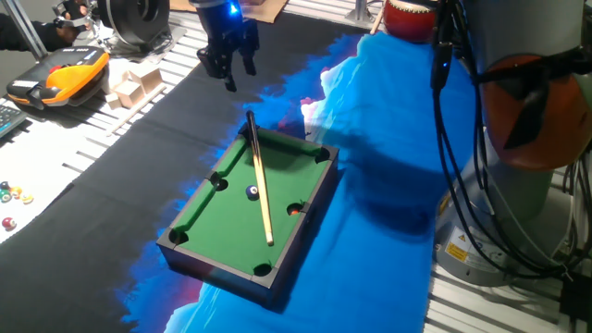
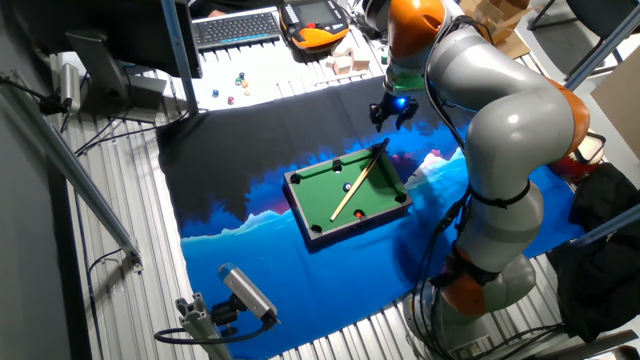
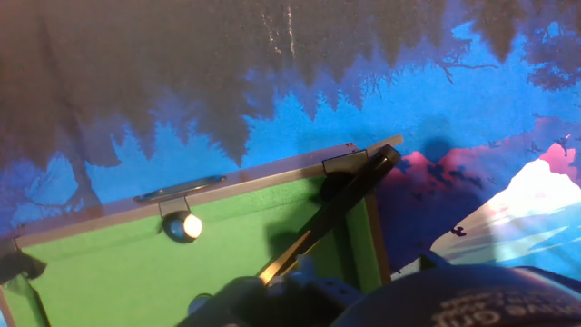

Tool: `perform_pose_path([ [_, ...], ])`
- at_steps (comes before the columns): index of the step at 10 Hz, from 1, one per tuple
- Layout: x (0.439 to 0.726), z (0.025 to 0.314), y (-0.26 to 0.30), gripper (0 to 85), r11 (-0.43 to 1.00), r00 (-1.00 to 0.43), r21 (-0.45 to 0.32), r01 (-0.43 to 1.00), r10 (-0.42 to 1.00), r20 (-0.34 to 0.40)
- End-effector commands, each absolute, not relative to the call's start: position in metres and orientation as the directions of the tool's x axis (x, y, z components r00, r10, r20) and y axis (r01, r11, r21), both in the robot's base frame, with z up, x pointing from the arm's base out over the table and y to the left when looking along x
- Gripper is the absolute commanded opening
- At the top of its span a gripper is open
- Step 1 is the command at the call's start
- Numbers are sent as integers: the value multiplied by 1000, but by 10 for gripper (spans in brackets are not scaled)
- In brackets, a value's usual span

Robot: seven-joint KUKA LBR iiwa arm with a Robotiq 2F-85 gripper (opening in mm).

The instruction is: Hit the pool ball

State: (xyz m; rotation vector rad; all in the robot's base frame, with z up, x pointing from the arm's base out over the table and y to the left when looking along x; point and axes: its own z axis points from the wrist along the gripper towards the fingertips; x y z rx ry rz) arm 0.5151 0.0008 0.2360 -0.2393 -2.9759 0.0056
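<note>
A mini pool table [image 1: 199, 254] with green felt lies on the blue and black cloth. The pool ball [image 1: 252, 192], tiny, black with a white spot, sits near the middle of the felt, right beside the wooden cue [image 1: 262, 185]. The cue lies across the table with its dark butt on the far rail. My gripper [image 1: 230, 63] hangs above the cloth beyond the table's far corner, fingers apart and empty. In the other fixed view the gripper [image 2: 393, 112] is up and right of the ball [image 2: 347, 187]. The hand view shows the cue's butt [image 3: 374, 166] and a corner of the table [image 3: 272, 173].
An orange-red ball [image 1: 294, 210] sits by a pocket on the right rail. Small loose coloured balls [image 1: 11, 195], wooden blocks [image 1: 132, 85] and an orange and black handset [image 1: 57, 76] lie at the left. The robot's base and cables [image 1: 518, 139] stand at the right.
</note>
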Motion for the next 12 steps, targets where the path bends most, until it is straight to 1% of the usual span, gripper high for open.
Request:
perform_pose_path([
  [1,515,236,1,0,987,-975,-16,159,159,155],
  [12,514,236,1,0,987,-976,-16,162,163,146],
])
